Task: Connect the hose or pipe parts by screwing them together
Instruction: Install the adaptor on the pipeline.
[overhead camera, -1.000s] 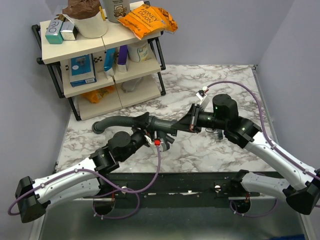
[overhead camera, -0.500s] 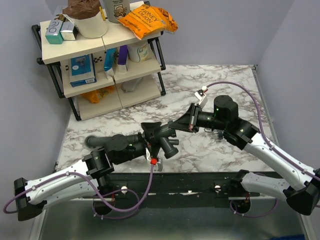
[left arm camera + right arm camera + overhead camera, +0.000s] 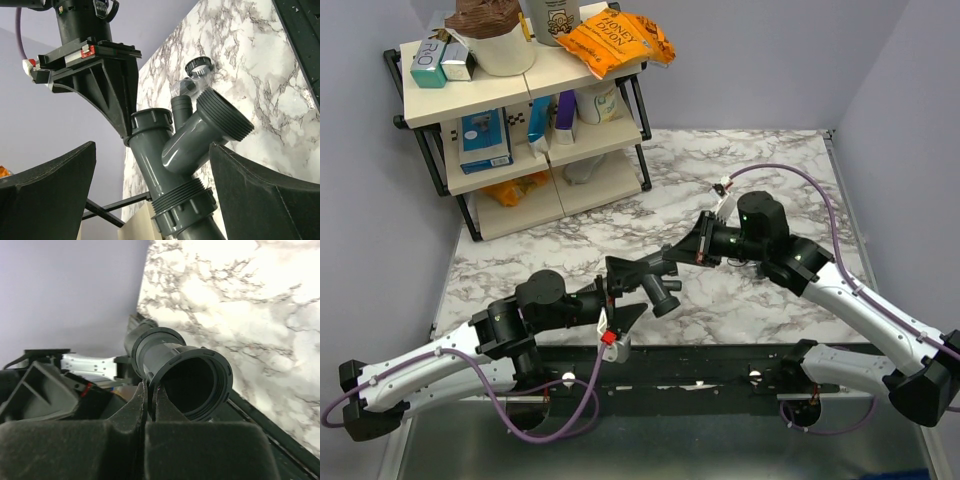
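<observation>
Fitting (image 3: 165, 160) is hanging clear of the table (image 3: 770, 170), right between my two grippers. Starting on the left, my left gripper (image 3: 630, 292) is standing wide open. Its fingers (image 3: 50, 195) are flanking the fitting on either side, and neither is touching it. Straight ahead of those fingers the fitting is sitting tilted, with its threaded branch mouth (image 3: 225, 117) pointing off toward the right-hand finger. A ringed collar (image 3: 177, 220) at its near end is running out of the wrist view. Past the fitting, farther out from the left gripper, the ring nut (image 3: 199, 65) is lying on the marble, apart from what I am holding. Moving right, my right gripper (image 3: 148, 392) is pinching shut on the rim of the fitting's end mouth (image 3: 224, 382), and I am seeing the wall of that mouth caught between the two fingertips. That mouth is gaping just in front of the right wrist camera, and this grip is carrying the fitting.
</observation>
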You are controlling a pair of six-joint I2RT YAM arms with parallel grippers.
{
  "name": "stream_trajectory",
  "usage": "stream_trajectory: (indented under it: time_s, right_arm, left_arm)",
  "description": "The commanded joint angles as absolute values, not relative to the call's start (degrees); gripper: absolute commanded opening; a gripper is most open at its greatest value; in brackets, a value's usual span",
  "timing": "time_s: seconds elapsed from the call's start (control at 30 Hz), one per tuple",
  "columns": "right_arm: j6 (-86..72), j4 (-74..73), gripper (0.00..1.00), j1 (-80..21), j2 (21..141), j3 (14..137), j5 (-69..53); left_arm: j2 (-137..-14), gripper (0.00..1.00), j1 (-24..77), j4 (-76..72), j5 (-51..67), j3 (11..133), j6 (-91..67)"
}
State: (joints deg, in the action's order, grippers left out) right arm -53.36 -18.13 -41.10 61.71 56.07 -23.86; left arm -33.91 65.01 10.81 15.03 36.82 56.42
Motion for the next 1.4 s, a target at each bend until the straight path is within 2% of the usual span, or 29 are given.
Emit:
stream_trajectory:
  time_s: [0.0, 0.07, 0.33, 0.57, 0.7, 0.83, 0.87, 1.03, 1.37]
  right_arm:
    - [-49.84, -20.3, 0.01, -40.61, 61.52, 57.74, -19.6]
    - [-48.87, -21.0, 0.01, -40.43, 61.61, 57.92, -18.64]
    - [-40.44, -26.01, 0.01, -38.76, 61.35, 61.34, -13.89]
    - [-35.16, -25.14, 0.01, -38.5, 60.39, 64.42, -19.07]
    - [-28.58, -25.22, 0.01, -38.5, 57.05, 66.53, -22.84]
    - [-20.5, -27.85, 0.01, -38.5, 54.76, 69.69, -26.89]
    - [-19.35, -28.38, 0.01, -38.5, 54.41, 70.13, -27.07]
    - [-15.39, -30.76, 0.01, -38.5, 53.7, 71.63, -29.44]
    - [-13.89, -28.39, 0.01, -38.67, 52.21, 71.72, -32.96]
  left_arm:
    - [-34.36, 0.99, 65.48, 12.11, 15.38, 37.87, 53.88]
    - [-34.98, 0.99, 65.48, 14.49, 16.61, 40.25, 52.48]
    - [-39.63, 0.99, 63.99, 19.6, 13.54, 53.94, 28.26]
    - [-44.56, 0.99, 60.12, 25.47, 14.41, 64.23, 13.74]
    - [-47.54, 0.99, 54.43, 32.41, 21.07, 65.56, 14.41]
    - [-53.42, 0.99, 45.21, 39.71, 39.24, 68.11, 17.92]
    - [-54.39, 0.99, 43.78, 40.94, 40.77, 68.9, 19.06]
    - [-55.38, 0.99, 39.91, 39.83, 43.94, 66.98, 25.57]
    - [-57.56, 0.99, 39.02, 37.88, 49.3, 67.24, 25.49]
